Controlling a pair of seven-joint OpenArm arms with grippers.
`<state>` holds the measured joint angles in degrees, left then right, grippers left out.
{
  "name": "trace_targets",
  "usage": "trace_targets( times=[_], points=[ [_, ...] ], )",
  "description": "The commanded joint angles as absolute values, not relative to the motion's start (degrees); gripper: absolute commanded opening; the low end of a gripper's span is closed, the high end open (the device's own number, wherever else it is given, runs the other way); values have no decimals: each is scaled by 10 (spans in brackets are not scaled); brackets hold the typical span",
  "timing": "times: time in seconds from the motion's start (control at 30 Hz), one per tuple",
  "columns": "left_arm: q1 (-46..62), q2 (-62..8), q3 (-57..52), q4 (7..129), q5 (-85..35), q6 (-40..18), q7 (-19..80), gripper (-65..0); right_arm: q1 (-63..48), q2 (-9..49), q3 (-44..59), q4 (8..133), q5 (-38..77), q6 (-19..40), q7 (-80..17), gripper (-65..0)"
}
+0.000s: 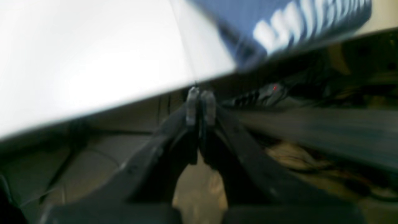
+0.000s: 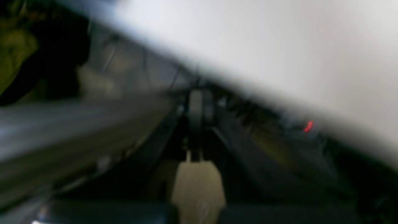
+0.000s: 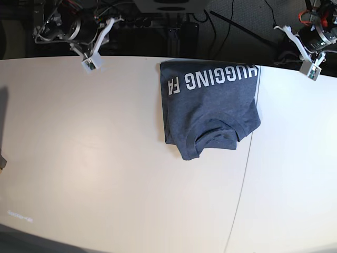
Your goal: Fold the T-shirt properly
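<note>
1. a wide white bench [image 3: 105, 158] fills most of the base view, with a thin seam running down its right part; behind its far edge is a dark clutter of cables and equipment.

2. the t-shirt [image 3: 210, 113] lies on the bench near the far edge, right of the middle, just left of the seam. it is gathered into a compact, roughly rectangular packet with the white block lettering along the far side and the ribbed crew neck [image 3: 215, 138] showing at the near side. no sleeves stick out, so the main folds look done. the near left corner hangs a little lower than the rest and the edges are not quite square, so by my judgement only tidying could be left, if anything.

3. the left tool [image 3: 311, 69] hangs above the far right corner of the bench, well apart from the shirt. in the left wrist view its fingertips [image 1: 192, 105] stand pressed together with nothing between them.

4. the right tool [image 3: 90, 62] hangs above the far edge at the left, also well apart from the shirt. the right wrist view is badly blurred, yet the fingers [image 2: 196, 109] appear closed together and empty.

5. with both tools drawn off and holding nothing, the task looks finished or nearly so.
</note>
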<state>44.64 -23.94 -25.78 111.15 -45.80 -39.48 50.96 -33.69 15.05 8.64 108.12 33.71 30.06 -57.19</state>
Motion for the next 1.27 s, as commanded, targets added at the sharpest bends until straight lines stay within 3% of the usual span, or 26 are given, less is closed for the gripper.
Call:
trace_targets(
  times=[0.0,0.23,0.43,0.63,0.83,1.03,1.23],
  points=[
    [466,-246,-262,1107,-447,-400,491,-629,-356,152,89,1091,350,328,-558,-650],
    [470,-246,-217,921,-319,-400,382,-629,-447,151,89,1054,279,328,-494,-650],
    [360,-246,-88,675,-173,-400,210,-629,-415,151,89,890,197,318,-428,-650],
    [182,-220,69,400,-111,-177,76,-629,-293,151,89,616,164,290,-424,-650],
    [2,-143,199,163,-110,-167,84,-629,-163,136,90,397,138,276,-392,-650],
    [-31,-86,289,138,-141,-167,124,-630,-114,91,90,370,108,276,-401,-650],
    [-22,-73,296,138,-146,-167,122,-630,-106,65,90,377,105,276,-379,-650]
  ],
)
